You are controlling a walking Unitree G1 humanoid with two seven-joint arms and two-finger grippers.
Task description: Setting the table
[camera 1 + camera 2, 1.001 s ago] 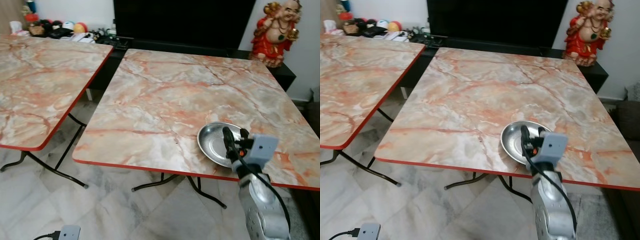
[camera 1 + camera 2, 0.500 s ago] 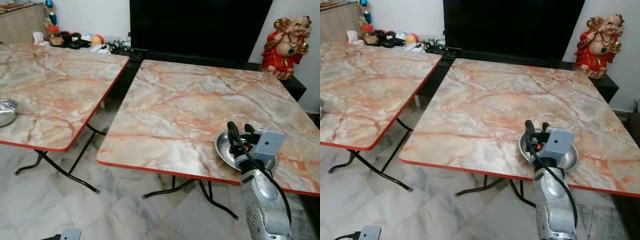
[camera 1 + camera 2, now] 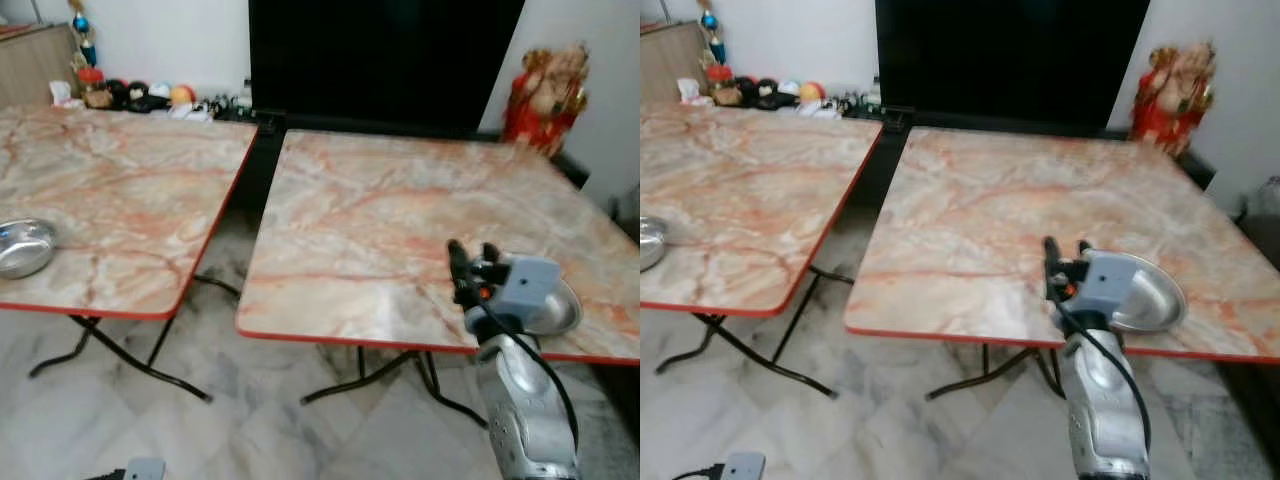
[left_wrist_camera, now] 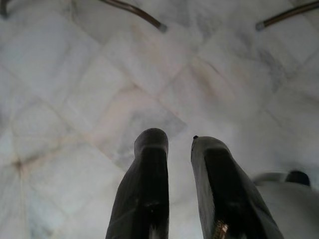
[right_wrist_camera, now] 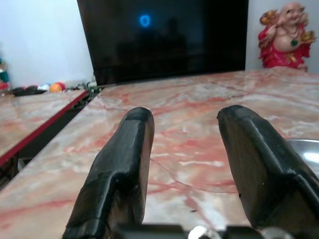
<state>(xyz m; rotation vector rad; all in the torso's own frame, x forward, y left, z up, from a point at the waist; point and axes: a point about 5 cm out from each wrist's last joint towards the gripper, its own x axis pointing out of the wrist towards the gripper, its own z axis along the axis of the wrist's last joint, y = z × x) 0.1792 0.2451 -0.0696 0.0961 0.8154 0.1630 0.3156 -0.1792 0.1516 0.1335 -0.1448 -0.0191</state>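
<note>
Two square benches with glossy pink-orange marble-patterned tops and red edging are seen side by side on thin black folding legs. On the right bench (image 3: 400,210) a shallow round dish of polished metal (image 3: 1150,300) is set near the near edge, towards the right corner, partly hidden behind the grey wrist housing. The right pincer (image 3: 470,262) is held above that near edge, just left of the dish; its two thick black matte fingers (image 5: 119,164) are spread wide apart and nothing is held between them. In the right wrist view only a sliver of the dish's rim is caught.

A second, deeper steel bowl (image 3: 25,247) is seen on the left bench (image 3: 130,190). The left pincer (image 4: 177,159) is shown over the pale marble floor tiles (image 4: 75,74), with its fingers slightly parted and empty.

A red figurine (image 5: 286,35), blurred in the head views, is shown sharply by the right wrist view.
</note>
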